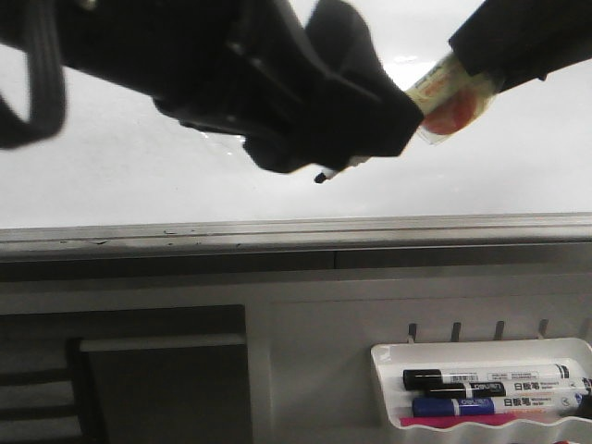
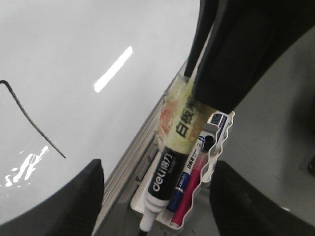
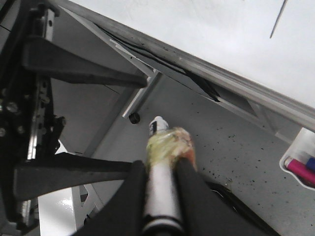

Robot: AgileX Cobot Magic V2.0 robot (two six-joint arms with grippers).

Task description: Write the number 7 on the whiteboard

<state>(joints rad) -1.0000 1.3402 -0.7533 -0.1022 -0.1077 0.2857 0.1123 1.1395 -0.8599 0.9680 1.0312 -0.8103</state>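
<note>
My right gripper (image 3: 162, 169) is shut on a black marker (image 3: 158, 196) with yellowish tape round its body. In the front view it comes in from the top right (image 1: 474, 57), and the marker (image 1: 449, 97) slants down-left, its tip (image 1: 321, 177) pointing towards my left gripper. My left gripper (image 2: 155, 209) is open, its fingers (image 2: 59, 196) standing on either side of the marker (image 2: 165, 174) without touching it. A thin dark line with a hooked top, part of the number 7 (image 2: 29, 118), shows on the whiteboard (image 2: 74, 44). In the front view my arms hide it.
The grey metal frame (image 1: 296, 231) runs along the board's lower edge. Below it, at the right, hangs a small white tray (image 1: 388, 356) holding black, blue and red markers (image 1: 490, 379). The tray also shows in the left wrist view (image 2: 216, 142).
</note>
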